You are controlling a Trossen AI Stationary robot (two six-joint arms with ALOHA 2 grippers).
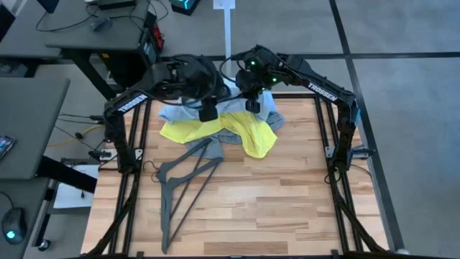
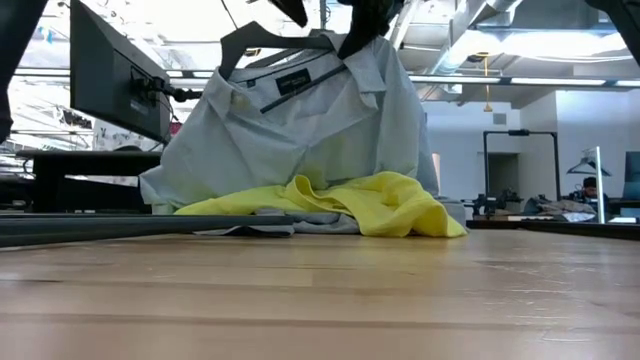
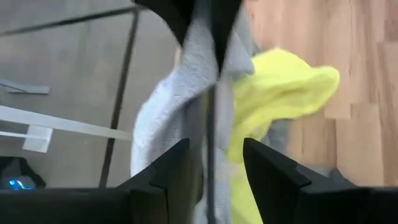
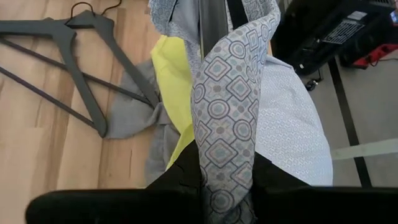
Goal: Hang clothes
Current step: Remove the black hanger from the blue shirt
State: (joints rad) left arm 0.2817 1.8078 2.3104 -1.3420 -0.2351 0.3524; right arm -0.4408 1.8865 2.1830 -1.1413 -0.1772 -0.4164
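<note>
Grey floor, dark desks, a monitor, bright ceiling lights.

Three garments: one yellow T-shirt, one grey T-shirt, one pale blue shirt. Three black hangers: two on the table, one in the shirt. Two grippers.

desk: pale wood planks, smooth, faint sheen
light-blue shirt: thin woven cloth, matt, with a fine printed pattern in the right wrist view
yellow T-shirt: soft knit cloth, matt, crumpled
grey T-shirt: soft matt cloth
hangers: dark, smooth, matt
fingers: black, hard, matt
</note>
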